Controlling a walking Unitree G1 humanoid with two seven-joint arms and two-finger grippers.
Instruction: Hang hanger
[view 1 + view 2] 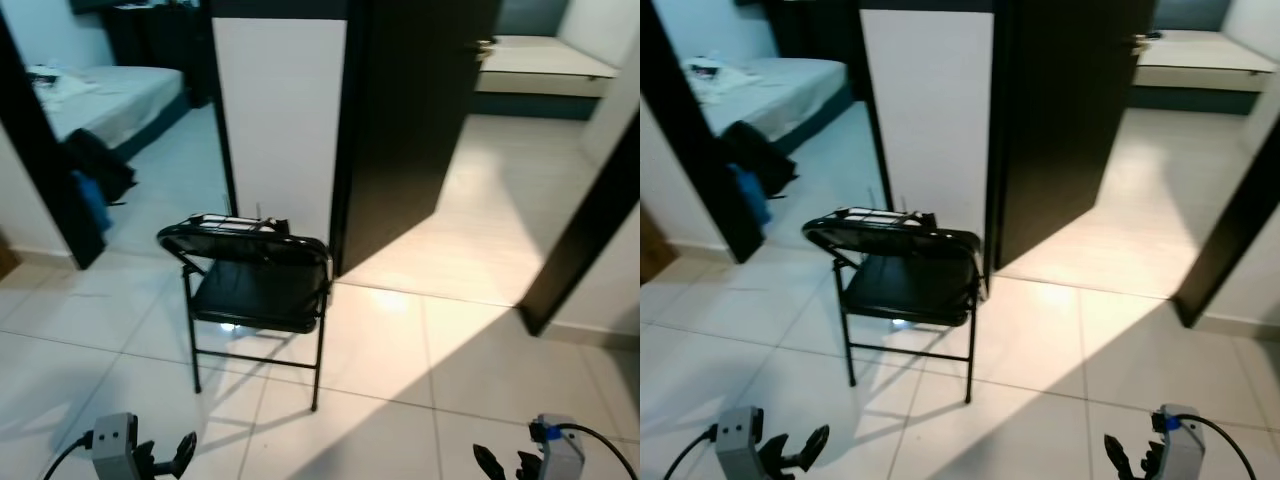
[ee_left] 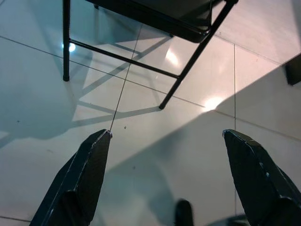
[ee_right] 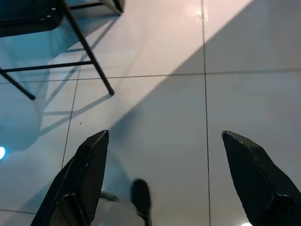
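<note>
We get two head views, high up, facing forward and down at a black folding chair (image 1: 258,280) on the tiled floor (image 1: 450,370), doorways behind; both share nearly the same scene. Each wrist view looks down past its own spread fingers, high over the floor, and both catch the chair's legs (image 2: 188,66) at the frame edge.

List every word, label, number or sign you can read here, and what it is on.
None can be read.
Chair: no label shows on it.
Hanger lying on the chair's back: no marking shows.
Things on the bed: too small and blurred to tell.
</note>
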